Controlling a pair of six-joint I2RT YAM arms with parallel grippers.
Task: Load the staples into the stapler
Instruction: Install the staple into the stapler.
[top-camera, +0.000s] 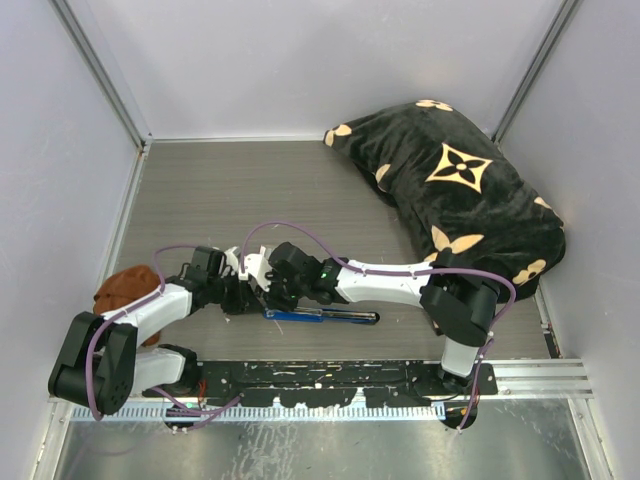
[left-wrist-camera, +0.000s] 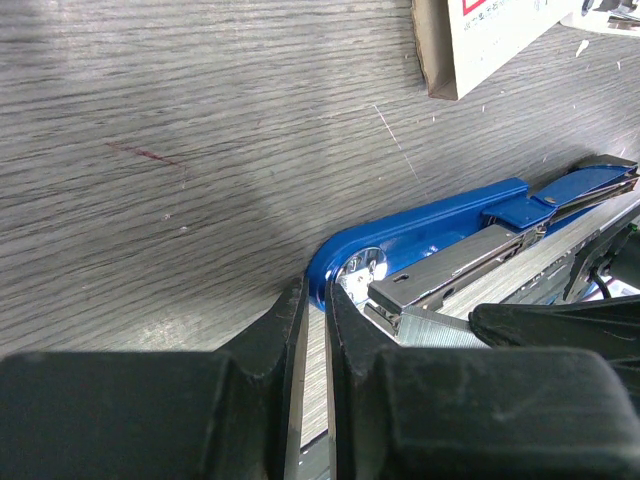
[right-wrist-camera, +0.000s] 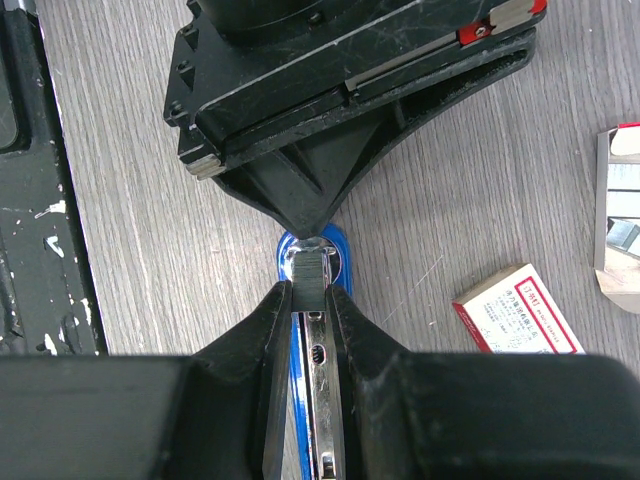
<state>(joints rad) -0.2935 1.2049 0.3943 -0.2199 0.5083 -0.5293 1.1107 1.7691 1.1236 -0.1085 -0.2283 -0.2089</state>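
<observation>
Left fingers (left-wrist-camera: 272, 338) are nearly pressed together, pinching the stapler's rounded blue end right at the tips. The little silvery block sits at the rounded end of the stapler (top-camera: 320, 316), touching its silver channel. Right fingers (right-wrist-camera: 265, 345) are clamped on the staples from both sides, at the end of that channel, so the two sets of tips almost meet. The stapler lies on the wood-grain surface (top-camera: 250, 190), middle, toward the near edge, running left to right, blue part down and channel on top. A red-and-white cardboard box (right-wrist-camera: 515, 312) sits near it. A black patterned pillow (top-camera: 460, 200) fills the far right corner.
</observation>
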